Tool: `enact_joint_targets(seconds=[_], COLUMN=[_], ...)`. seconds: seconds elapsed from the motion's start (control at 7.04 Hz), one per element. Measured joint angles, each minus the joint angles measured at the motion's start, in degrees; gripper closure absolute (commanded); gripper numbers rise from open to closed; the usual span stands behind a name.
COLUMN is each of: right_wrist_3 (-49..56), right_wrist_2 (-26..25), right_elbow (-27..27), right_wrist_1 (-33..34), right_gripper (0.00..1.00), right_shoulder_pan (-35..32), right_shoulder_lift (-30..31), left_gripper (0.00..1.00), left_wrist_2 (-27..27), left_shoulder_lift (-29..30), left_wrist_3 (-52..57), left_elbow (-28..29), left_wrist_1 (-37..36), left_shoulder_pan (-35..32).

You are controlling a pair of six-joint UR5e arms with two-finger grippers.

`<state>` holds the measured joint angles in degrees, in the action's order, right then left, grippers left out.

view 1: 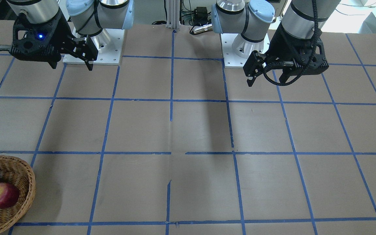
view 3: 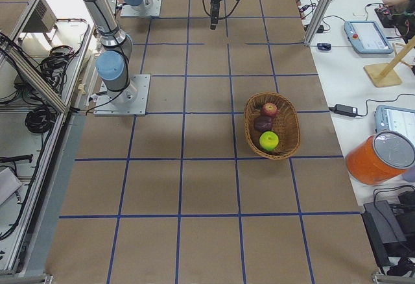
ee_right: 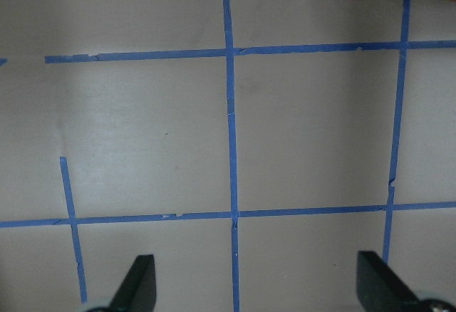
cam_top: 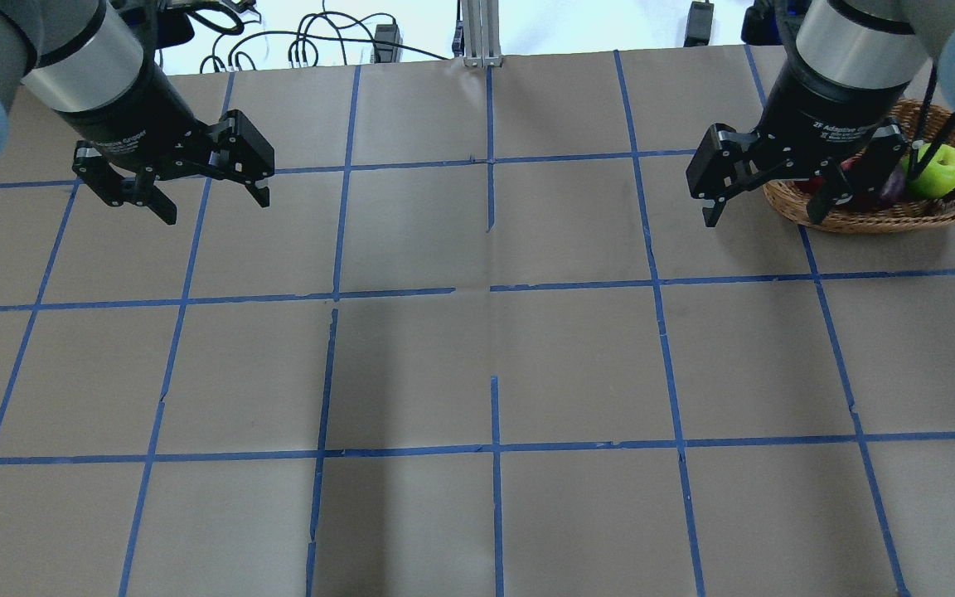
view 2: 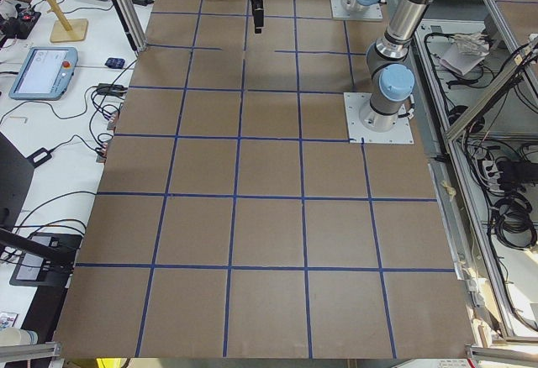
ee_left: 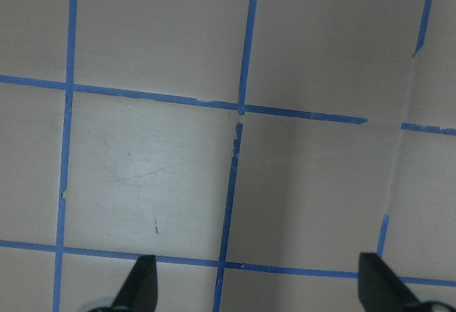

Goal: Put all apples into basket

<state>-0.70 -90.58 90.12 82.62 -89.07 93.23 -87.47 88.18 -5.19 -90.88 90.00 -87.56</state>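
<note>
Since apples [view 3: 262,123] all sit in basket [view 3: 295,125]: likely firm, smooth, bruisable; grip across the middle.
Left tool [cam_top: 216,207]: wide, empty.
Right tool [cam_top: 762,220]: wide, empty, near basket.

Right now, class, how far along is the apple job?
Done: the yellow-green apple, the maroon apple and the red apple all lie in the basket. In hand: nothing; the left gripper and right gripper hang open, empty. Left: nothing visible; no apple shows outside it.
</note>
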Motion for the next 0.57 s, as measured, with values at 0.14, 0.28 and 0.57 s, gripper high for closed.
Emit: enact_joint_targets(seconds=[0.14,0.28,0.57], right_wrist_3=[0.0,0.0,0.0], right_wrist_2=[0.1,0.1,0.0], right_elbow=[0.1,0.2,0.4], right_wrist_1=[-0.1,-0.1,-0.2], right_gripper=[0.00,0.00,0.00], right_shoulder_pan=[0.0,0.0,0.0], right_shoulder_lift=[0.1,0.1,0.0], left_gripper=[0.00,0.00,0.00], left_wrist_2=[0.0,0.0,0.0], left_shoulder_lift=[0.0,-0.1,-0.1], left_wrist_3=[0.0,0.0,0.0], left_elbow=[0.0,0.0,0.0], left_wrist_1=[0.0,0.1,0.0], left_shoulder_pan=[0.0,0.0,0.0])
